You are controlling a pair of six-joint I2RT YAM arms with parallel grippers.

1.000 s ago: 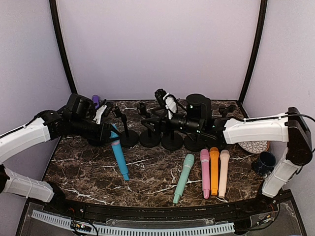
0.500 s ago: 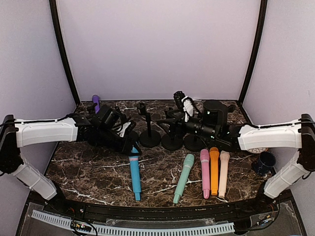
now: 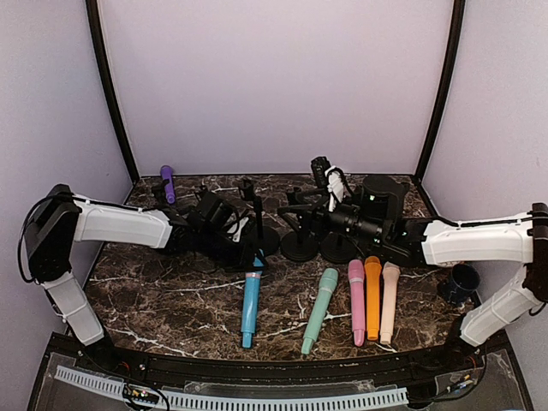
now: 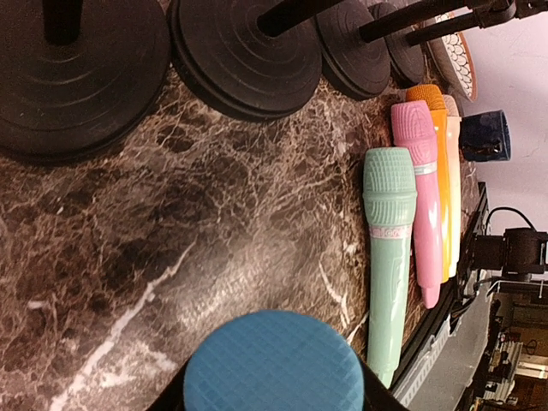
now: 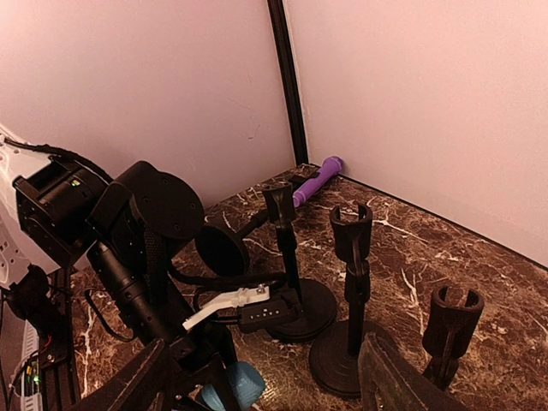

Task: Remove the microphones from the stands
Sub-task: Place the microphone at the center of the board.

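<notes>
My left gripper is shut on the head end of a blue microphone, whose tail points at the table's front edge. In the left wrist view the blue head fills the bottom between my jaws. Four empty black stands stand in a row at the back. My right gripper is open and empty among those stands. In the right wrist view my right gripper has its jaws wide apart, with a stand ahead and the blue head below.
Teal, pink, orange and peach microphones lie side by side right of centre. A purple microphone lies at the back left. A dark blue mug stands at the right.
My left gripper has carried the blue microphone to the right and toward the front, away from the stands. My right gripper has drawn back to the right.
</notes>
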